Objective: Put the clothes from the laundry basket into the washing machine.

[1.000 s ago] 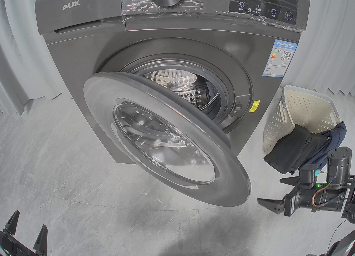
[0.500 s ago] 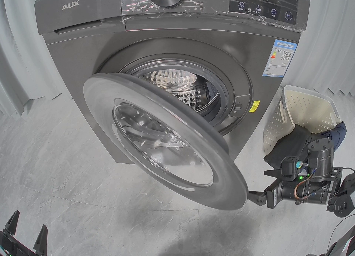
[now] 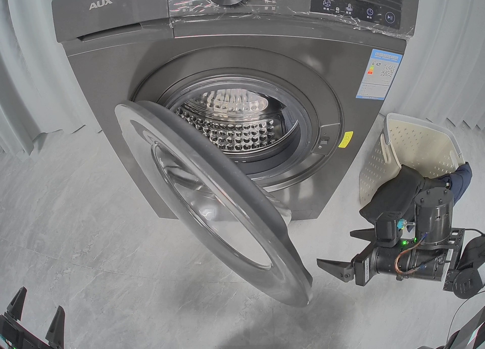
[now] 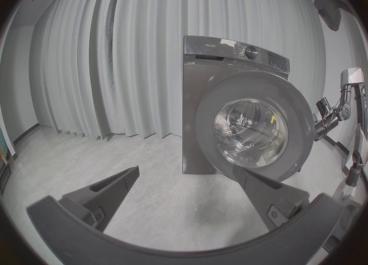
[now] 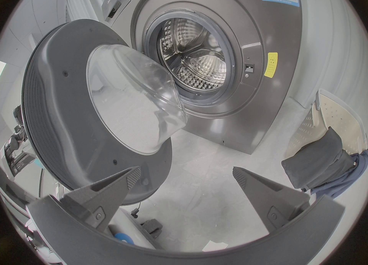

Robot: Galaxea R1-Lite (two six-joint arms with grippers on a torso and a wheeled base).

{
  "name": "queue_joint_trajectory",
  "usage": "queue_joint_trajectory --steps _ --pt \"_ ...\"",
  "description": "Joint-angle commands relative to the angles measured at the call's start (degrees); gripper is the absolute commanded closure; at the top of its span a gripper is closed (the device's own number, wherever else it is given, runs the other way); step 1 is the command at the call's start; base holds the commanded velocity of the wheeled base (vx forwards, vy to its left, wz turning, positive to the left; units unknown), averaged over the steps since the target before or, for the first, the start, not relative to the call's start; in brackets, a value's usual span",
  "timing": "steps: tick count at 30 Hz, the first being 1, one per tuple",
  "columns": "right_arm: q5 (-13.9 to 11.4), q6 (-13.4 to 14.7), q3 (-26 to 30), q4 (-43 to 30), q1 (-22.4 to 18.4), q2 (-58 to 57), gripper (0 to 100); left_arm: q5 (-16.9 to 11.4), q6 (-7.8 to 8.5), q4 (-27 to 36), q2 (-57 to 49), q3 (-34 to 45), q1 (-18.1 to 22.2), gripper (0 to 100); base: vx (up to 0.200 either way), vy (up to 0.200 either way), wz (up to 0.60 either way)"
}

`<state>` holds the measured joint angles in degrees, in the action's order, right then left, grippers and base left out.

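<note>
Satin-sheened metal washing machine [image 3: 116, 67] (glossy glass door [image 3: 212, 203]), seemingly plastic laundry basket [image 3: 429, 143], soft matt clothes [image 3: 394, 196].

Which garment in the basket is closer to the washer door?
The charcoal garment, draped over the basket's rim; the navy garment lies beyond it.

A staged laundry test room: pleated pale grey curtains [image 4: 115, 66], marbled grey floor tiles [image 3: 76, 224], film-wrapped grey front-loading washing machine [image 3: 126, 62].
</note>
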<state>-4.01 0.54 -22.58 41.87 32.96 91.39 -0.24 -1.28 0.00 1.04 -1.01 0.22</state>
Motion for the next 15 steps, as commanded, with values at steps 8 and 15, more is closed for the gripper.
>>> queue_joint_trajectory --steps 8,15 --pt "-0.30 0.25 -3.26 0.93 4.92 4.23 0 -0.02 -0.21 0.00 -0.77 1.01 0.04 0 0.000 0.000 0.00" --pt "0.14 3.86 -3.44 4.44 9.05 4.23 0 -0.02 -0.13 0.00 -0.68 1.01 0.04 0 0.000 0.000 0.00"
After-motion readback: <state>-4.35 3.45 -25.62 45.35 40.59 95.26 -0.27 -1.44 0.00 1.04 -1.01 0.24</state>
